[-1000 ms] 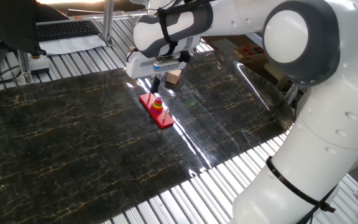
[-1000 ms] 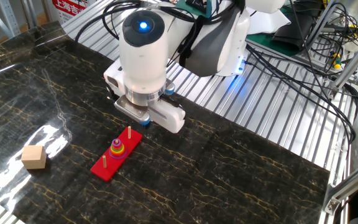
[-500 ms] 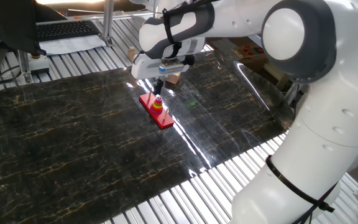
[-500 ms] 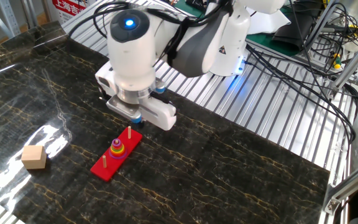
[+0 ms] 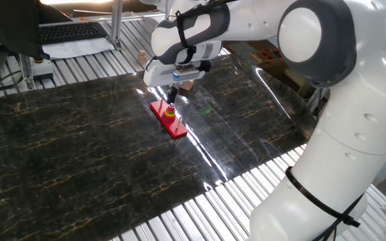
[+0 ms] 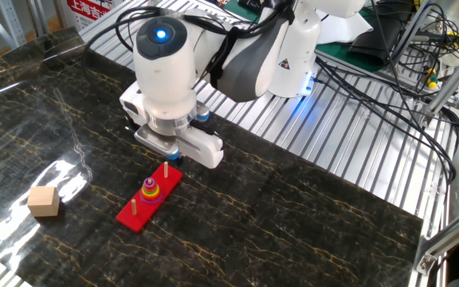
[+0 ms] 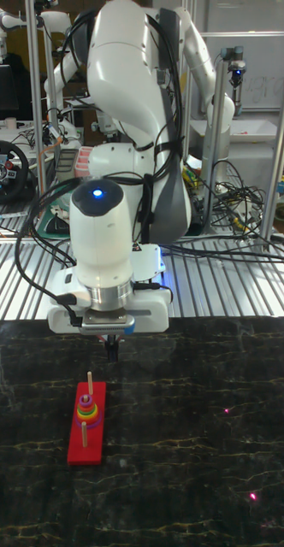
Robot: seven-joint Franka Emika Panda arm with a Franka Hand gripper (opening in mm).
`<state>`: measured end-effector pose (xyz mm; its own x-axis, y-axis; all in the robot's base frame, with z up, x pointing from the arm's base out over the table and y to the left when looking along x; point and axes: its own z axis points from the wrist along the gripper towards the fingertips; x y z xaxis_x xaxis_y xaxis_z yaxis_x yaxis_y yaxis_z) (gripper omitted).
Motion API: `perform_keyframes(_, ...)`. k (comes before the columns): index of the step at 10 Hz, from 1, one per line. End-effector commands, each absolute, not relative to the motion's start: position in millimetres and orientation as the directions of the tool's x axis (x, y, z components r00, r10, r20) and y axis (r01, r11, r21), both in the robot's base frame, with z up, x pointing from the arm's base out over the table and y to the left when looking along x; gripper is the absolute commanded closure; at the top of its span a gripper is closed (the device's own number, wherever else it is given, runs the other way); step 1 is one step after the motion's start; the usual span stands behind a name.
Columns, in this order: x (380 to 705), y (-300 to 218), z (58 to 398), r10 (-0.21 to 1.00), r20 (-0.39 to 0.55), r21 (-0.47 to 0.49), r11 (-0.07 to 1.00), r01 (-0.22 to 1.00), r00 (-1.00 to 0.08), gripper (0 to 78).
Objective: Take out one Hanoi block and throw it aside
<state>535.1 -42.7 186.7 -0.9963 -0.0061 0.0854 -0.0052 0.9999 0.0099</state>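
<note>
A flat red base (image 6: 134,215) lies on the dark marble mat with three thin pegs. The middle peg carries a small stack of coloured rings (image 6: 151,190). The Hanoi block (image 7: 87,400), tiny and pale purplish, tops that stack, also seen as the top ring (image 5: 171,106). My gripper (image 7: 113,347) hangs just above and behind the base's far end, near the far peg (image 6: 165,169). Its dark fingers (image 5: 173,94) look pressed together with nothing held. It touches neither the rings nor the base.
A tan wooden cube (image 6: 44,201) sits on the mat left of the base, and shows partly behind the hand as a cube (image 5: 187,84). Metal slats (image 6: 325,143) border the mat. Cables and equipment stand behind the arm.
The hand has shifted sideways, coming closer over the far end of the red base. The rings, base and cube have not moved.
</note>
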Motion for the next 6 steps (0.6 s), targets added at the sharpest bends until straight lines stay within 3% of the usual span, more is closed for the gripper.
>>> perform_keyframes(1,537.0,-26.4,181.7,-0.011,0.090,0.010,1.000,-0.010,-0.996,77.6)
perform_keyframes(6,533.9,-26.1,180.5,-0.006,0.076,0.011,1.000,-0.006,-0.997,77.6)
